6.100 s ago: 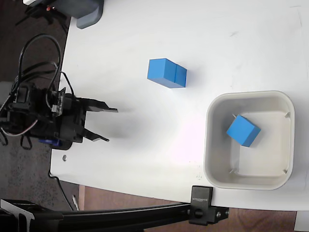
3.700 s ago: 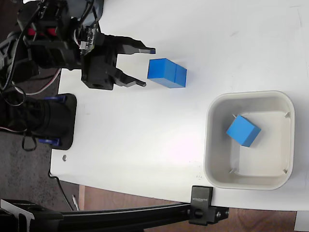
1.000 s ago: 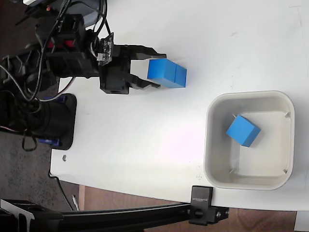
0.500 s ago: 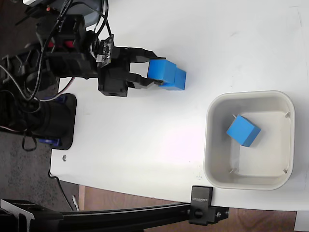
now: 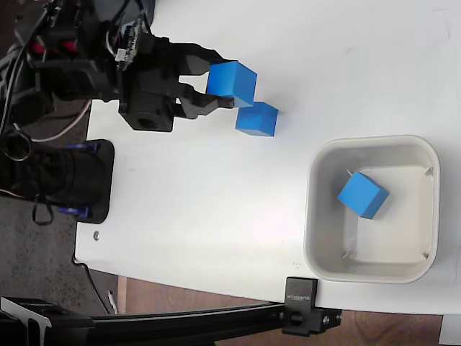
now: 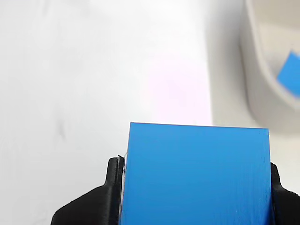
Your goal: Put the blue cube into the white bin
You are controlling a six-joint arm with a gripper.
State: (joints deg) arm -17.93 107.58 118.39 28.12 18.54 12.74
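Note:
My gripper is shut on a blue cube, lifted above the table at the upper left of the fixed view. In the wrist view that blue cube fills the lower half, clamped between the two black fingers. A second blue cube lies on the table just below and to the right of the held one. The white bin stands at the right with another blue cube inside; its rim and that cube show at the wrist view's upper right.
The white table stretches between the gripper and the bin. A black clamp sits on the near edge below the bin. A black arm base and cables occupy the left edge.
My gripper has risen with one blue cube, drawing it up and left off the pair. The other cube stays on the table, now standing apart.

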